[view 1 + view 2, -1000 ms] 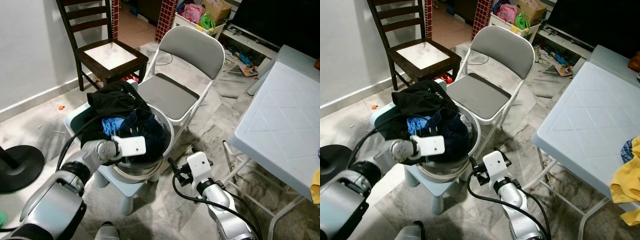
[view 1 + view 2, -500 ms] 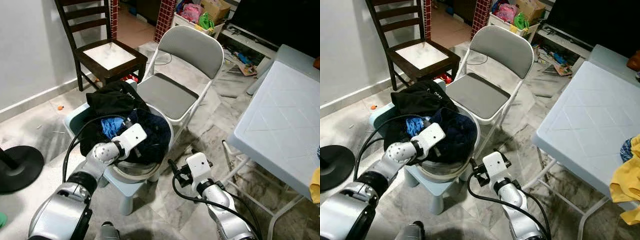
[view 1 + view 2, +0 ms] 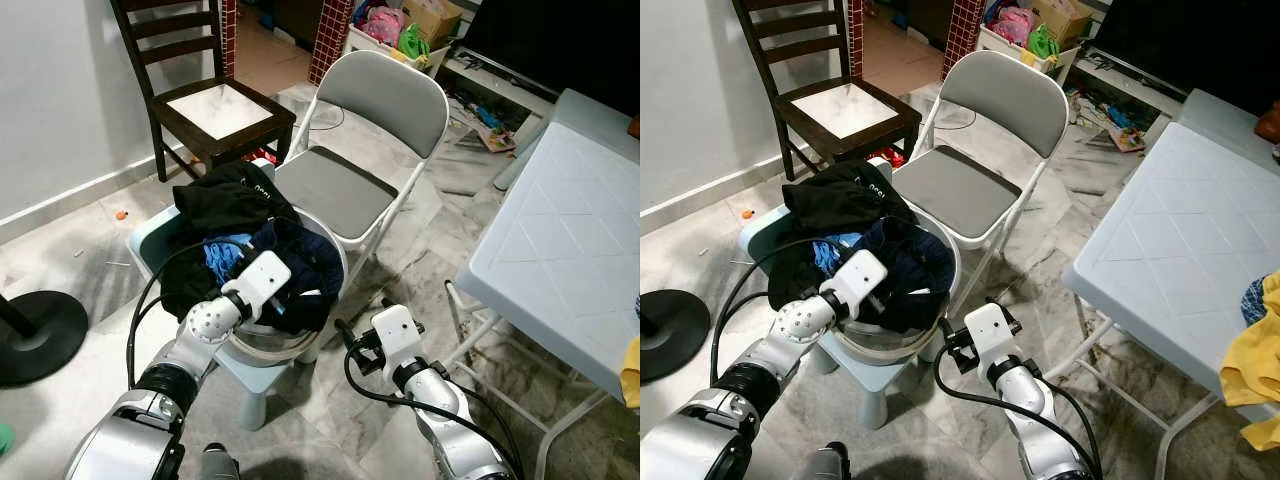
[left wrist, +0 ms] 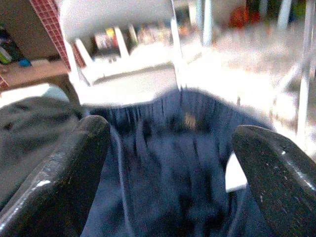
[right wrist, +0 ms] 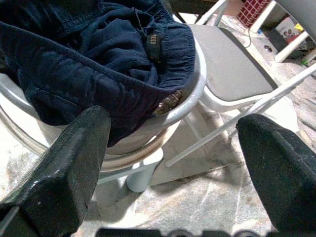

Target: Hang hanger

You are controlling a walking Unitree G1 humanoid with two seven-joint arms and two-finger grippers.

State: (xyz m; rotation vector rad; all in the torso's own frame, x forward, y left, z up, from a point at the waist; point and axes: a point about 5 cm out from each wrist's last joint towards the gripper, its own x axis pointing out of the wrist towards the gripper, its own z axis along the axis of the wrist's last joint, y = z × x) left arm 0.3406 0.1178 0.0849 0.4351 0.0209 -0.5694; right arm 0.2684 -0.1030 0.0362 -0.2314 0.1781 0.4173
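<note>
Hanger unseen; navy garment [image 5: 98, 64] label unreadable.

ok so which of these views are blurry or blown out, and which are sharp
Left wrist view: motion-blurred, the folding chair and floor behind washed out to white, the navy garment smeared. Right wrist view: sharp on the navy fabric and basin rim. Both eye views: evenly lit and crisp.

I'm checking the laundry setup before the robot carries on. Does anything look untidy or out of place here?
Yes. The clothes overflow the metal basin: dark garments hang over its rim on the robot's left side and front. The basin sits on a small pale blue stool. The left gripper, open, reaches into the pile; the right gripper hovers open beside the basin.
</note>
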